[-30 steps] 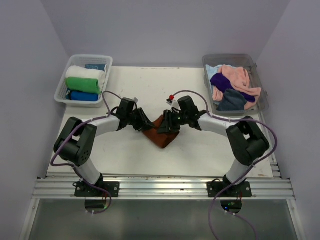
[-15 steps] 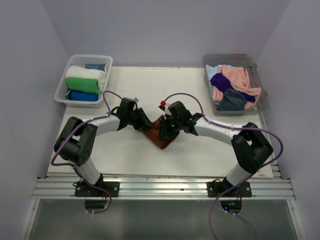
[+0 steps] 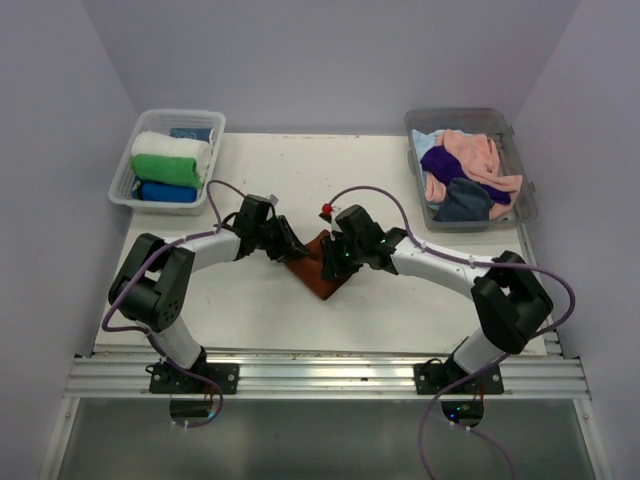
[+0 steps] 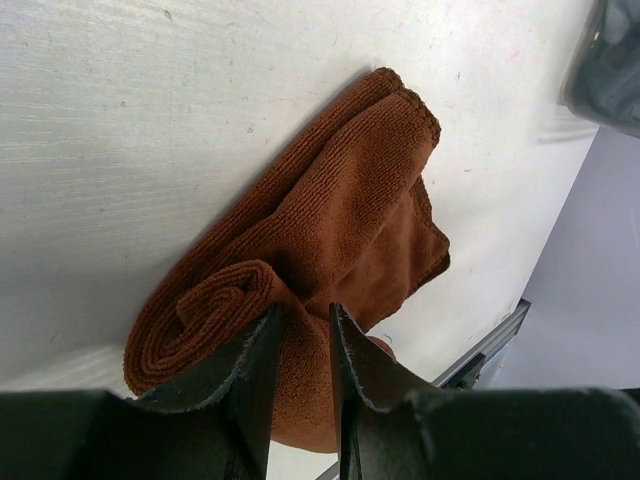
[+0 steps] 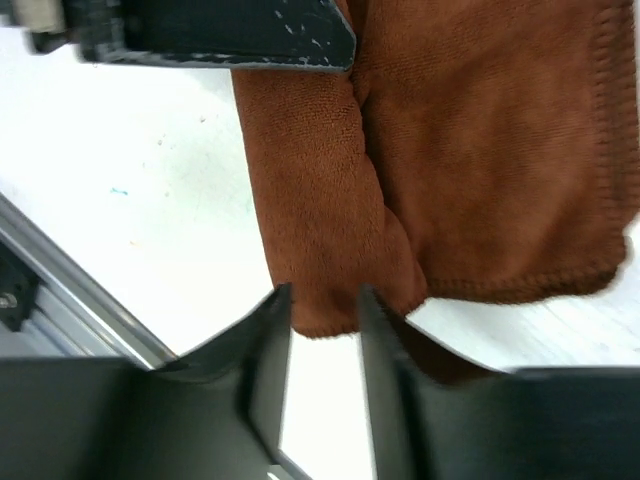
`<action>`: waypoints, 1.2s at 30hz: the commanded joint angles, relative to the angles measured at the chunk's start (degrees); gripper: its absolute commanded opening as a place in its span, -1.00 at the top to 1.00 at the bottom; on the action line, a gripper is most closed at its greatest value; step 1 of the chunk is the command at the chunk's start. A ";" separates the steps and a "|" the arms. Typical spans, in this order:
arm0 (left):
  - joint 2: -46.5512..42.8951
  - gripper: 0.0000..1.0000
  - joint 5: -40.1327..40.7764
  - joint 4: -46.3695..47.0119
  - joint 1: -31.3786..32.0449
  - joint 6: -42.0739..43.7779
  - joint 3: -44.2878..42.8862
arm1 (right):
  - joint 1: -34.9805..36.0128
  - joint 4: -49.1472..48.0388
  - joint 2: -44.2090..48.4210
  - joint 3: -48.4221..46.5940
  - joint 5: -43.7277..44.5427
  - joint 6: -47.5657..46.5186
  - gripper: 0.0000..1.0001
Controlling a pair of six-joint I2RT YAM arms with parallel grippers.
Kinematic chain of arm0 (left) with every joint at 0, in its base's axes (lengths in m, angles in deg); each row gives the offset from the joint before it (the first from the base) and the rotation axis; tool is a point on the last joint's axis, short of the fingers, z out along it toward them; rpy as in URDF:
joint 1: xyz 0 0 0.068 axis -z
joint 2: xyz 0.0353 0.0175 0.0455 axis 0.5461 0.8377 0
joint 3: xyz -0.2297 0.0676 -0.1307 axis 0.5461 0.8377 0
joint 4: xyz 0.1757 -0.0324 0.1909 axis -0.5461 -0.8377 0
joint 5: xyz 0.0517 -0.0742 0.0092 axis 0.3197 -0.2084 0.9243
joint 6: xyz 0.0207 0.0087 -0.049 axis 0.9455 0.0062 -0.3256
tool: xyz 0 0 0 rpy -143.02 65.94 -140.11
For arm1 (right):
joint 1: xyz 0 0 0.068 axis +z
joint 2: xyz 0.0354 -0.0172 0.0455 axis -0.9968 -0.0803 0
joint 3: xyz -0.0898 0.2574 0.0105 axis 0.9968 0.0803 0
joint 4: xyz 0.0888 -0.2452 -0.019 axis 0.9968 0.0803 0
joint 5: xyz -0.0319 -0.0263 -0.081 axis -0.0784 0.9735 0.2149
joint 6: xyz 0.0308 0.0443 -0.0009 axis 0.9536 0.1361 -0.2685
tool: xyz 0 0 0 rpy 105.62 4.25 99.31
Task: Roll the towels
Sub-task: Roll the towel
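A rust-brown towel (image 3: 321,284) lies partly rolled at the middle of the table, with both grippers on it. My left gripper (image 3: 293,252) is shut on its cloth just beside the rolled end (image 4: 200,310), and the left wrist view shows the fabric pinched between the fingers of the left gripper (image 4: 305,322). My right gripper (image 3: 331,262) meets the towel from the right. In the right wrist view the right gripper (image 5: 322,298) straddles the end of the thick fold (image 5: 320,230), not yet closed on it. The flat part of the towel (image 5: 490,150) spreads beyond.
A clear bin (image 3: 160,206) at the back left holds rolled white (image 3: 170,147), green (image 3: 170,167) and blue (image 3: 165,190) towels. Another clear bin (image 3: 414,122) at the back right holds loose pink (image 3: 470,152), purple (image 3: 445,160) and dark grey-blue (image 3: 462,205) towels. The aluminium rail (image 3: 320,375) runs along the near edge.
My right gripper has moved slightly toward the near edge of the table and is open over the towel's folded end; its elbow swung right. The left arm has stayed put.
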 commanded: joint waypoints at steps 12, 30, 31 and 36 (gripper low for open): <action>1.78 0.39 3.03 -4.83 0.00 3.20 -0.45 | 14.26 8.34 -3.14 -10.44 25.56 -11.07 -0.36; -0.15 0.20 3.47 -5.89 -0.09 2.93 0.08 | 17.34 0.17 -12.83 -8.16 30.86 -13.80 0.61; -0.85 0.11 4.25 -6.32 -0.17 3.02 0.08 | 16.38 -0.97 -12.22 -7.47 29.54 -13.01 0.69; -3.58 -0.14 2.95 -6.95 -2.01 4.51 1.13 | 12.69 -3.35 -9.58 -5.70 19.97 -11.25 1.00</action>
